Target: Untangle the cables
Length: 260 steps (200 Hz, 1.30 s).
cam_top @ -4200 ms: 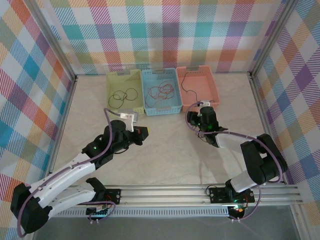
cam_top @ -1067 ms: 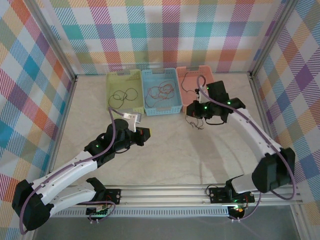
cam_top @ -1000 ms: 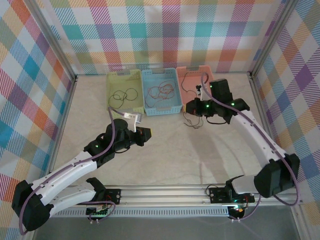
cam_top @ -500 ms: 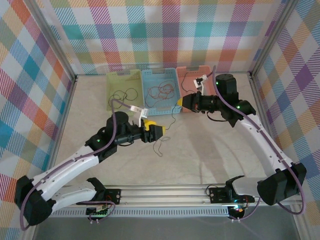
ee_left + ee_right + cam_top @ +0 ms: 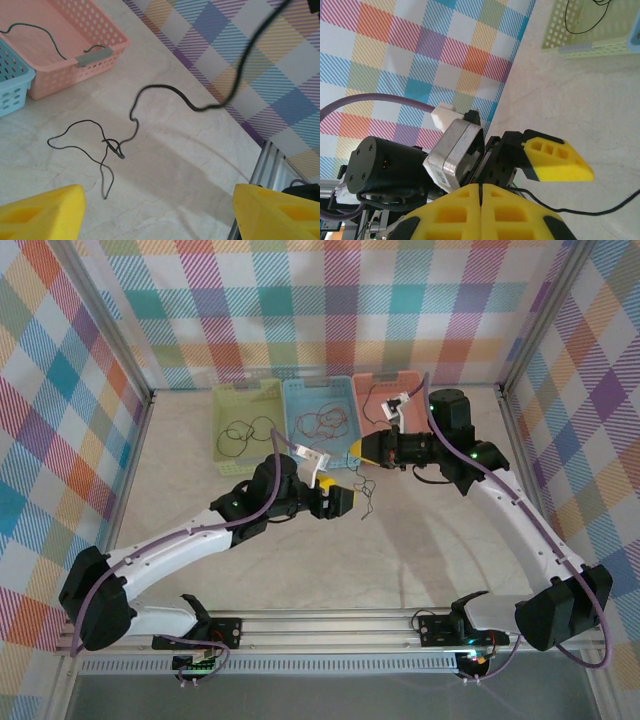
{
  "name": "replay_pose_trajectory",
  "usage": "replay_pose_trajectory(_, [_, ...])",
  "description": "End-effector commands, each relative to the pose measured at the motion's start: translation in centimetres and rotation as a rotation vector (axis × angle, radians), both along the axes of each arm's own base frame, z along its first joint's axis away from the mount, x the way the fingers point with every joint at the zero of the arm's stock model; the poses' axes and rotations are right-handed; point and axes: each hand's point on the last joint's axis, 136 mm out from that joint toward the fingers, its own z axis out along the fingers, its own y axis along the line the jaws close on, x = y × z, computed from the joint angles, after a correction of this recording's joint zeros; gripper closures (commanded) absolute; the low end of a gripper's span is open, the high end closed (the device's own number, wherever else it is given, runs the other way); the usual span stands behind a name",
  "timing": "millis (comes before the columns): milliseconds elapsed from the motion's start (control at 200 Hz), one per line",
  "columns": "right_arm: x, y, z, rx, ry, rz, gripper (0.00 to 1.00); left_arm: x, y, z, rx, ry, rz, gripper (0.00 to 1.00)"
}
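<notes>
Left pincer (image 5: 350, 502) is released, its yellow fingers (image 5: 40, 207) spread wide. A tangled black cable (image 5: 114, 146) hangs in the air just ahead of it, between the fingers. Right pincer (image 5: 357, 448), above and beyond, is clenched on that cable's upper end. Red cables (image 5: 320, 422) lie in the blue basket (image 5: 325, 459) farther ahead.
</notes>
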Motion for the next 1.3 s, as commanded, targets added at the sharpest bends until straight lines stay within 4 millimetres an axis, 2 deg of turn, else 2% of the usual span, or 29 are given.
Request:
replay_pose_trajectory(0, [-1.4, 0.2, 0.6, 0.027, -0.023, 0.054, 1.00, 1.1, -0.8, 2.6, -0.039, -0.092, 0.018, 0.23])
replay_pose_trajectory(110, [-1.6, 0.1, 0.7, 0.028, -0.025, 0.057, 1.00, 1.3, -1.0, 3.0, -0.053, -0.124, 0.017, 0.26])
replay_pose_trajectory(290, [-2.0, 0.1, 0.6, 0.034, -0.013, 0.075, 1.00, 1.7, -0.2, 4.2, -0.062, -0.238, 0.049, 0.29])
replay_pose_trajectory(390, [-2.5, 0.2, 0.7, 0.049, -0.011, 0.092, 1.00, 1.8, -0.7, 4.5, -0.049, -0.280, 0.024, 0.30])
replay_pose_trajectory(540, [-3.0, 0.1, 0.9, 0.059, -0.010, 0.109, 1.00, 2.5, -1.0, 4.0, -0.015, -0.291, 0.029, 0.43])
replay_pose_trajectory(905, [-5.5, -0.2, 2.7, 0.108, -0.039, 0.180, 1.00, 5.0, 0.6, 3.2, 0.005, -0.327, 0.195, 0.68])
replay_pose_trajectory(1295, [-8.5, -0.6, 4.5, 0.159, -0.068, 0.263, 1.00, 8.1, 3.1, 3.0, 0.040, -0.318, 0.327, 0.69])
